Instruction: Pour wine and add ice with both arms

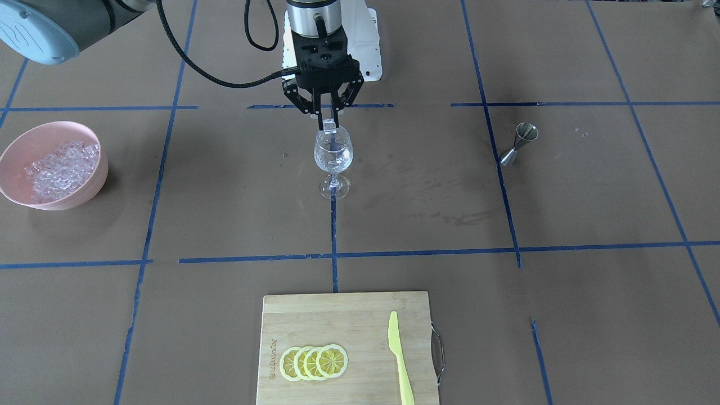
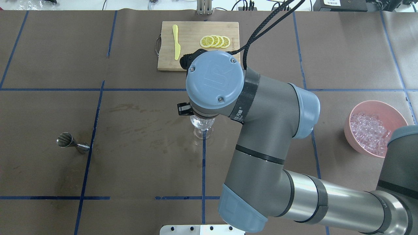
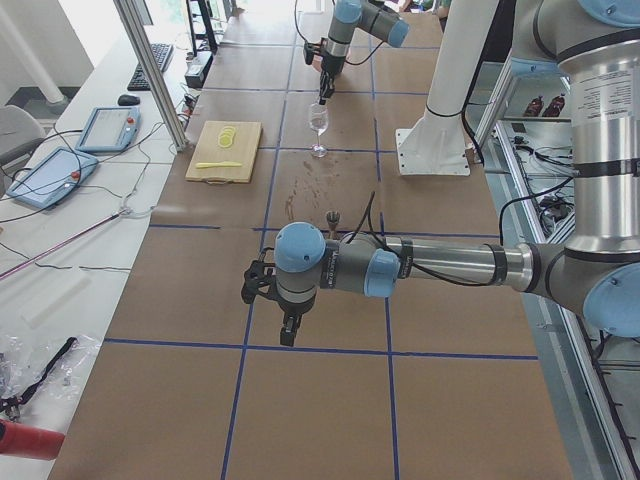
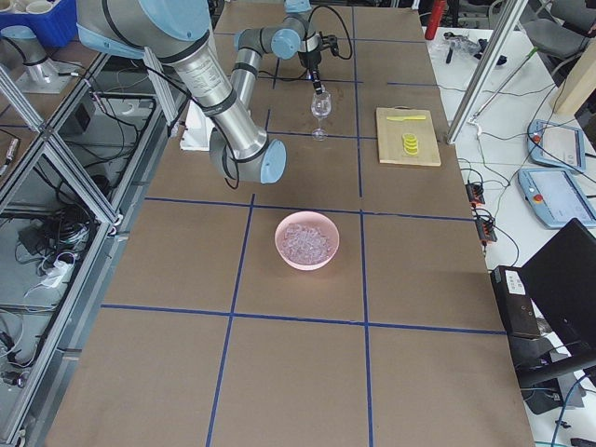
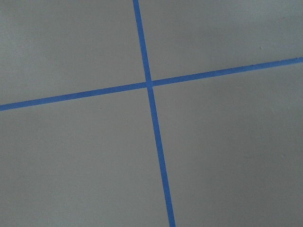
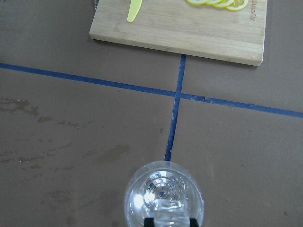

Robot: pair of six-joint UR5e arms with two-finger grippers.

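Observation:
A clear wine glass [image 1: 333, 154] stands at the table's middle on a blue tape line. My right gripper [image 1: 328, 120] hangs straight over its rim, shut on one ice cube [image 1: 329, 126]. In the right wrist view the glass [image 6: 163, 196] is right below, and the cube [image 6: 166, 211] sits between my black fingertips. The rest of the ice [image 1: 59, 169] fills a pink bowl [image 1: 102, 171] far to my right. My left gripper [image 3: 288, 334] shows only in the exterior left view, low over bare table; I cannot tell whether it is open or shut.
A steel jigger [image 1: 518, 143] stands to the left of the glass. A wooden cutting board [image 1: 337, 315] at the far edge carries lemon slices [image 1: 314, 363] and a yellow knife [image 1: 399, 360]. The left wrist view shows only crossed blue tape [image 5: 149, 84].

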